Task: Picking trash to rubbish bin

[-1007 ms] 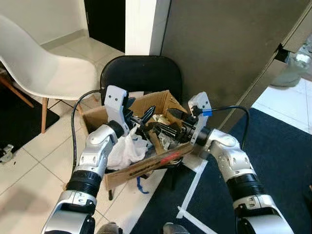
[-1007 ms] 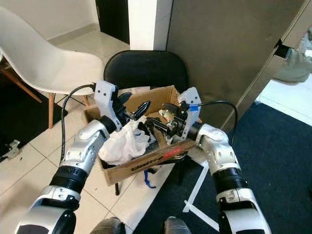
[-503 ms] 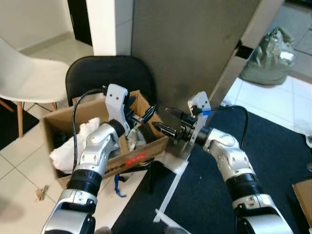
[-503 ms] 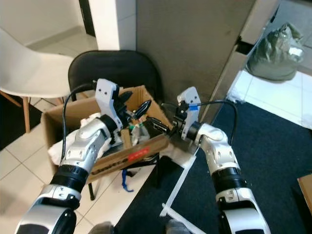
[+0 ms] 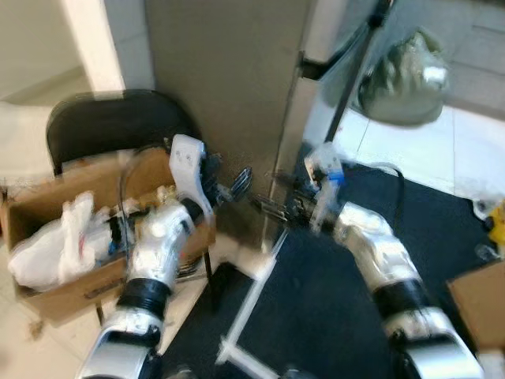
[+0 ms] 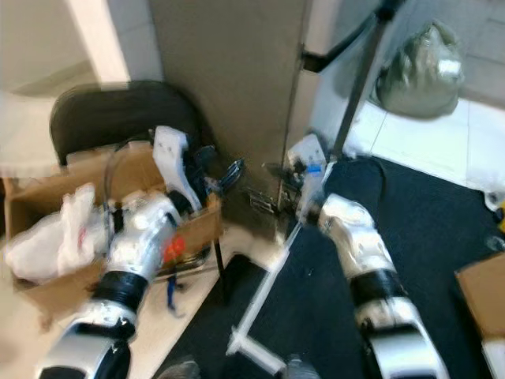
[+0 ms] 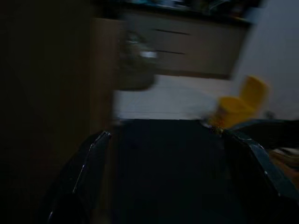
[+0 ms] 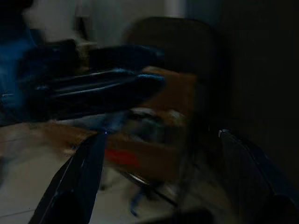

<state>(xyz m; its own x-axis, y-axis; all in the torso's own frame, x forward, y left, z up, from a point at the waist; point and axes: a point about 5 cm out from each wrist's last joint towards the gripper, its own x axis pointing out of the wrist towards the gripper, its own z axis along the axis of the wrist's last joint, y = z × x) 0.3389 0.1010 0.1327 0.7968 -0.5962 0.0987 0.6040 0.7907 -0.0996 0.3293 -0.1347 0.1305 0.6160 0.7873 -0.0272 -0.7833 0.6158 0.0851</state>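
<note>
The left gripper point(image 5: 239, 182) sits at mid-frame in the left eye view, raised in front of a grey-brown panel point(image 5: 213, 71), its fingers spread with nothing between them. In the left wrist view the two fingers point(image 7: 88, 163) stand well apart at the lower corners, over a dark carpet point(image 7: 168, 168) with a blurred yellow object point(image 7: 240, 105) beyond.

The right gripper point(image 5: 272, 207) is just right of centre in the left eye view, pointing toward the left gripper and near it; its fingers are also spread and empty. The right wrist view shows its fingers point(image 8: 84, 172) wide apart, with the other gripper's black fingers crossing the upper left of that frame.

A cardboard box point(image 5: 55, 288) sits at the lower left of the left eye view, on a black chair point(image 5: 110, 122). The trash lies inside it: a crumpled white bag point(image 5: 47, 253) at the left end and darker bits near the left arm, too blurred to name. A red mark point(image 6: 175, 246) shows on the box wall.

At the upper right a full grey-green sack point(image 5: 406, 79) rests on pale tiles. Dark carpet point(image 5: 331, 316) fills the lower right, with a white tape strip point(image 5: 252, 292) across it. A second cardboard box point(image 5: 477, 304) is at the right edge. Everything is motion-blurred.
</note>
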